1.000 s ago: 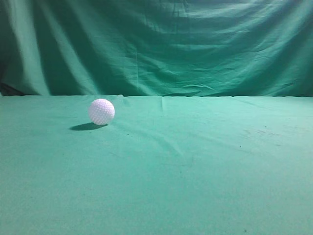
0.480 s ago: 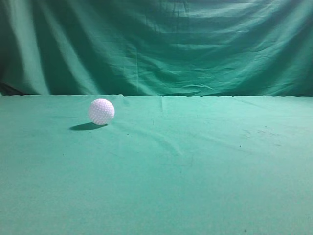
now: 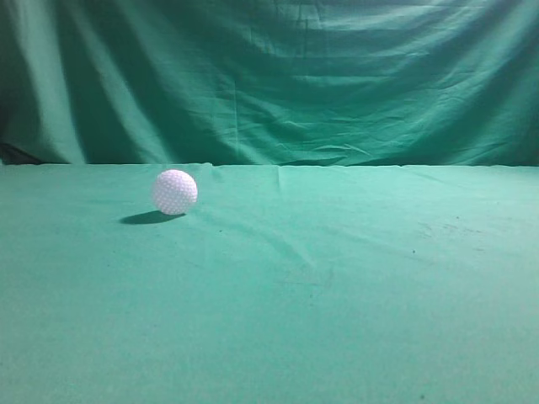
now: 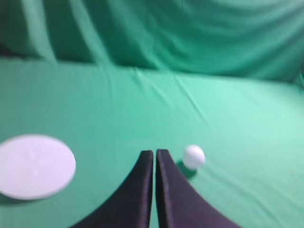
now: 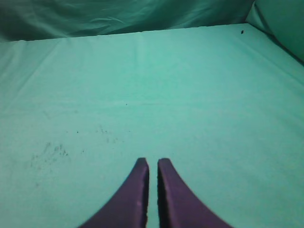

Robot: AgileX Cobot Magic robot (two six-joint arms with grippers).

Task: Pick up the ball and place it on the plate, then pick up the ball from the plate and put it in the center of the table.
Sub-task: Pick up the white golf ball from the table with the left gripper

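Observation:
The white dimpled ball [image 3: 175, 192] rests on the green table [image 3: 337, 278], left of the middle in the exterior view. In the left wrist view the ball [image 4: 194, 156] lies just ahead and right of my left gripper [image 4: 155, 153], which is shut and empty. A flat white plate [image 4: 34, 166] lies on the cloth to the left of that gripper. My right gripper [image 5: 152, 162] is shut and empty over bare cloth [image 5: 166, 95]. Neither gripper nor the plate shows in the exterior view.
A draped green curtain [image 3: 278, 76] hangs behind the table's far edge. A patch of small dark specks [image 5: 52, 149] marks the cloth ahead and left of my right gripper.

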